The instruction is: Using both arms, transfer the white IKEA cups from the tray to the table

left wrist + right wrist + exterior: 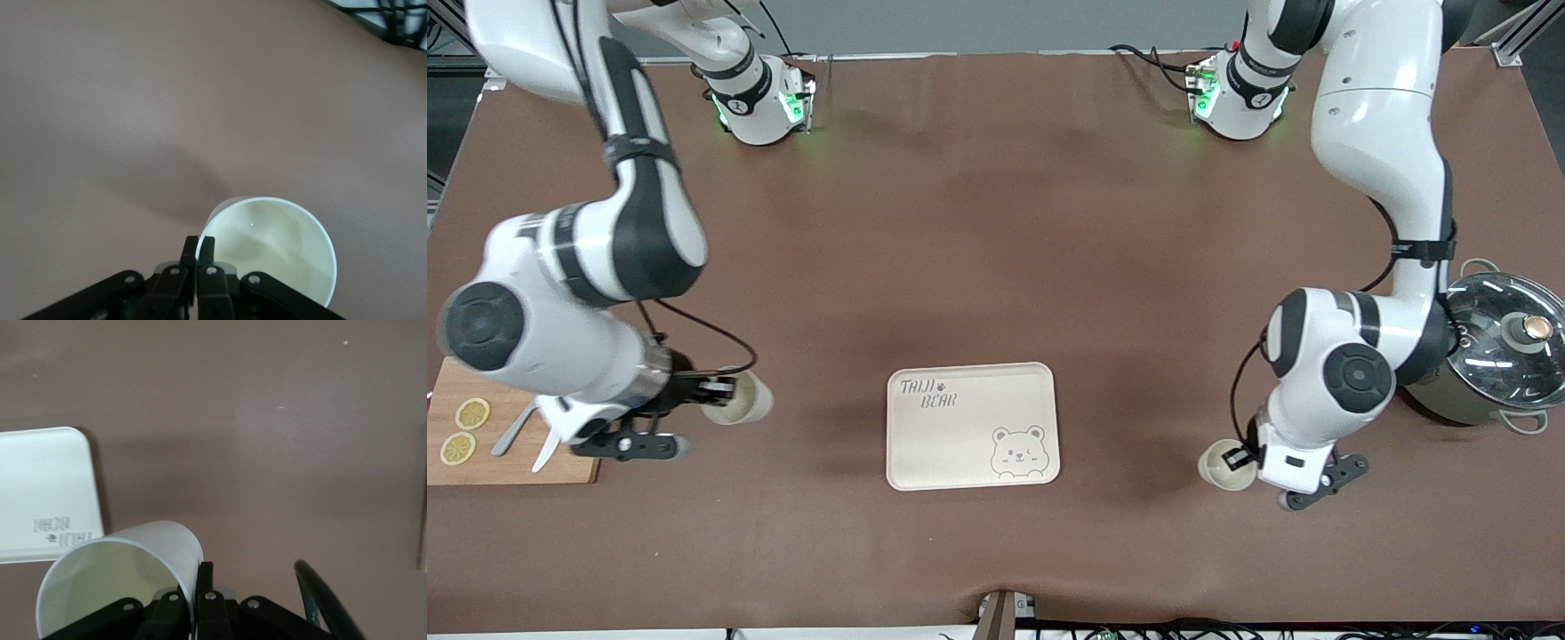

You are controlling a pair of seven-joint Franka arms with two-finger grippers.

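Each gripper holds one white cup by its rim. My right gripper (716, 388) is shut on a white cup (740, 400), tilted, over the brown table between the cutting board and the bear tray (943, 449). In the right wrist view the gripper (200, 577) pinches the cup's wall (120, 577), and the tray's corner (40, 487) shows beside it. My left gripper (1238, 459) is shut on the other white cup (1221, 465), over the table between the tray and the pot. In the left wrist view the gripper (198, 248) clamps that cup's rim (277, 257).
A wooden cutting board (507, 462) with lemon slices (471, 413) and cutlery lies at the right arm's end. A steel pot with a glass lid (1498, 356) stands at the left arm's end. The cream tray holds nothing.
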